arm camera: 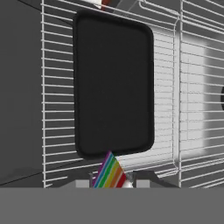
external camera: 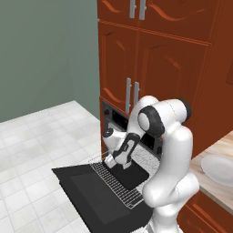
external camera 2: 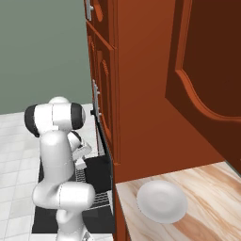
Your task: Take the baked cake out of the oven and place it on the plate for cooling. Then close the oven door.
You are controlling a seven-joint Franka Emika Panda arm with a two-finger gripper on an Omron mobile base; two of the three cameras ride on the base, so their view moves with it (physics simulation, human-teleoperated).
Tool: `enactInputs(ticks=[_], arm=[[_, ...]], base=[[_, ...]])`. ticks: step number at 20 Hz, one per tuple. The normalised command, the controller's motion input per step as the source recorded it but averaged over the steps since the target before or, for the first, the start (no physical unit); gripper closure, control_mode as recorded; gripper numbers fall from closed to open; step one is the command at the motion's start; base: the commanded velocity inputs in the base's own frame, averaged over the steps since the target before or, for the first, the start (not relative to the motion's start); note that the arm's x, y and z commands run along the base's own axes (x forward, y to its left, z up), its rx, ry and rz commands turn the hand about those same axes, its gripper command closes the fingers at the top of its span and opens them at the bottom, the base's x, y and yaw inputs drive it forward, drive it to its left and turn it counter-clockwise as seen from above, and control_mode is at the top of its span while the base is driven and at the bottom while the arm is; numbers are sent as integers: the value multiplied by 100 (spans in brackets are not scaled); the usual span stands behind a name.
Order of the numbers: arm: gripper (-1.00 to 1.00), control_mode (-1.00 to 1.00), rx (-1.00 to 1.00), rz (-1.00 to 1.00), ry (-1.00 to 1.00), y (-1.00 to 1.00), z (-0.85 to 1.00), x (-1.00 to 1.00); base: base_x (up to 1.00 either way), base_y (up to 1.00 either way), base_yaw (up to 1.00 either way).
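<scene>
The gripper (arm camera: 112,183) is pinching the cake (arm camera: 109,171) between narrow jaws, just over the tray (arm camera: 113,83) on the pulled-out rack (arm camera: 188,87). It should be lifting straight, then swinging gently toward the plate (external camera: 218,169).

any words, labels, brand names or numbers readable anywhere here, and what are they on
None can be read.
The oven: its dark control strip shows faint pale marks, too small and blurred to read.
The baked cake: rainbow stripes, no lettering.
The black tray, the plate, the oven door and the red-brown cabinets: plain, no text.
</scene>
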Motion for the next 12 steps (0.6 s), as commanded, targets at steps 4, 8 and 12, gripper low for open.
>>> enactInputs(ticks=[4,8,12], arm=[[100,-100,0,-11,0,0,44,-27],[100,-100,0,-5,0,0,50,-22],[100,-100,0,-2,-2,0,49,-28]], base=[[0,0,0],[0,0,0],[0,0,0]])
